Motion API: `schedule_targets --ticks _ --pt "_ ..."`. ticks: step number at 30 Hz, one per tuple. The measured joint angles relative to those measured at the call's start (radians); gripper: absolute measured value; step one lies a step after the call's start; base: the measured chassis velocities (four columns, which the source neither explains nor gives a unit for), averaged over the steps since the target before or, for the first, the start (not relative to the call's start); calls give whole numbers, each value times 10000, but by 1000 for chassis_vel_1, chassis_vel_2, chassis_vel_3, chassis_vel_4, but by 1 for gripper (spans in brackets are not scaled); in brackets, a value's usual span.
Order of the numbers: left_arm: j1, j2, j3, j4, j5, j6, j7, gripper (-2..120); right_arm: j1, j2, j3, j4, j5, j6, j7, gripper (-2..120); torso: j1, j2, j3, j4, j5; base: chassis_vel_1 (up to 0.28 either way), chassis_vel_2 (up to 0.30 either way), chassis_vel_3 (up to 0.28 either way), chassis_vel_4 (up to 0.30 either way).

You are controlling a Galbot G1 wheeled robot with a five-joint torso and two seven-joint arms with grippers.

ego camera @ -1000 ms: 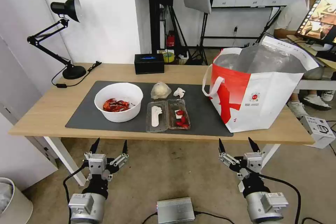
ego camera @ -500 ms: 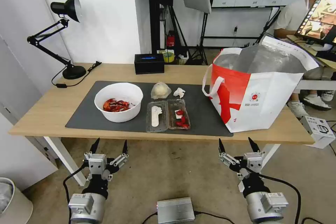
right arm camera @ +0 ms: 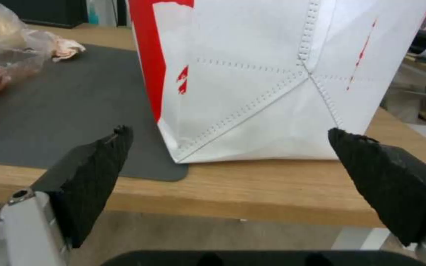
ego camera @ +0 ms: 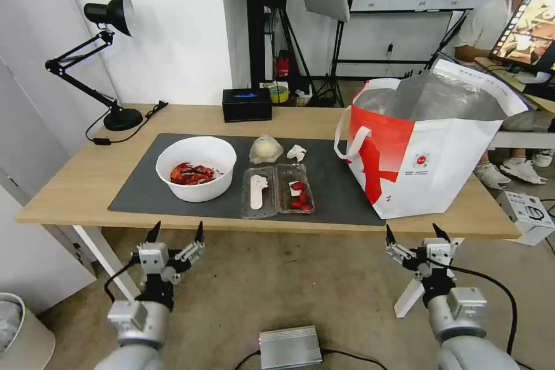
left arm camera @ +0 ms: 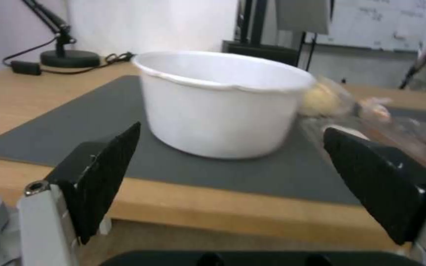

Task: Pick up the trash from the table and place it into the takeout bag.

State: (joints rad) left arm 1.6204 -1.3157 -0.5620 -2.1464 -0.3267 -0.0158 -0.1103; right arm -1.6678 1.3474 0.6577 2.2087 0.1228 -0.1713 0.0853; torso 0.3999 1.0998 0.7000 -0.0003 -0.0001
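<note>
Both end effectors sit in front of the bench (ego camera: 75,185) front edge w/ jaws apart, left end effector (ego camera: 175,234) facing the white bowl of red shells (ego camera: 196,176), right end effector (ego camera: 417,233) facing the takeout bag (ego camera: 428,150), prob. staged for approach; clamshell tray (ego camera: 277,189), tissue (ego camera: 296,152), wrapped lump (ego camera: 265,149) lie on the mat (ego camera: 139,191), nothing bagged yet.

Table (ego camera: 87,179) is showing a light wood-grain top, smooth and matt, and is carrying a dark grey mat (ego camera: 341,185) with a flat, non-reflective finish. White bowl (ego camera: 196,169) is looking like smooth, slightly glossy plastic; the clamshell tray (ego camera: 277,189) and the wrapped lump (ego camera: 265,150) at its 12 o'clock are showing clear, shiny, crinkled film. Takeout bag (ego camera: 439,167) is presenting stitched matt white-and-red fabric outside and wrinkled, reflective silver foil inside; gripper fingers (left arm camera: 107,166) are reading as rough, textured black pads on bare metal.
</note>
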Motion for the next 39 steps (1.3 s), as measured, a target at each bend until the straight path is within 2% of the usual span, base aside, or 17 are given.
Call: schedule_targets --ticks 3,12,17,19,20,21,23,24,27,28,31,32,35,37,39 --pt "-133 192 18 5 -485 -320 528 100 -37 -6 15 79 30 30 -6 100 0 0 0 3 1 0 0 0 0" --pt "-159 301 67 -175 -537 -347 751 100 -89 3 8 255 34 90 -30 100 0 0 -1 4 0 0 0 0 0" --pt "-171 392 130 -337 -625 -165 783 100 -136 -4 23 337 34 113 -32 100 0 1 0 3 1 0 0 0 0" --pt "-177 479 243 -465 -893 57 764 100 -155 -5 29 354 35 135 -38 100 0 1 -1 4 0 0 0 0 0" --pt "-253 676 459 -642 -1281 423 629 100 -179 -4 30 370 44 155 -47 100 0 2 -1 4 2 0 0 0 0" --pt "-253 676 459 -642 -1281 423 629 100 -179 -4 30 370 44 155 -47 100 0 2 -1 4 2 0 0 0 0" --pt "-538 956 889 -914 -2127 1068 178 100 -227 27 21 436 43 170 -56 100 0 2 -1 3 1 0 0 0 0" --pt "-538 956 889 -914 -2127 1068 178 100 -227 27 21 436 43 170 -56 100 0 2 -1 3 1 0 0 0 0" --pt "-1036 1214 1393 -1446 -4341 2188 -569 100 -354 106 -7 438 -15 276 -34 100 0 2 -1 3 3 0 0 0 0" --pt "-1036 1214 1393 -1446 -4341 2188 -569 100 -354 106 -7 438 -15 276 -34 100 0 2 -1 3 3 0 0 0 0" --pt "-1510 1344 1772 -1742 -5807 3001 -1314 100 -529 155 -64 351 -141 417 -30 100 0 3 -1 1 1 0 0 0 0" --pt "-1510 1344 1772 -1742 -5807 3001 -1314 100 -529 155 -64 351 -141 417 -30 100 0 3 -1 1 1 0 0 0 0" --pt "-1909 1313 1935 -1951 -7240 3717 -2314 100 -508 143 -144 290 -185 433 -30 100 0 2 0 4 2 0 0 0 0" --pt "-2042 1301 1975 -1988 -7632 3866 -2557 100 -501 139 -150 283 -190 433 -30 100 0 2 0 4 1 0 0 0 0" --pt "-2377 1278 2062 -2062 -8586 4203 -3125 100 -466 98 -184 210 -200 433 -30 100 1 2 0 0 1 0 0 0 0"
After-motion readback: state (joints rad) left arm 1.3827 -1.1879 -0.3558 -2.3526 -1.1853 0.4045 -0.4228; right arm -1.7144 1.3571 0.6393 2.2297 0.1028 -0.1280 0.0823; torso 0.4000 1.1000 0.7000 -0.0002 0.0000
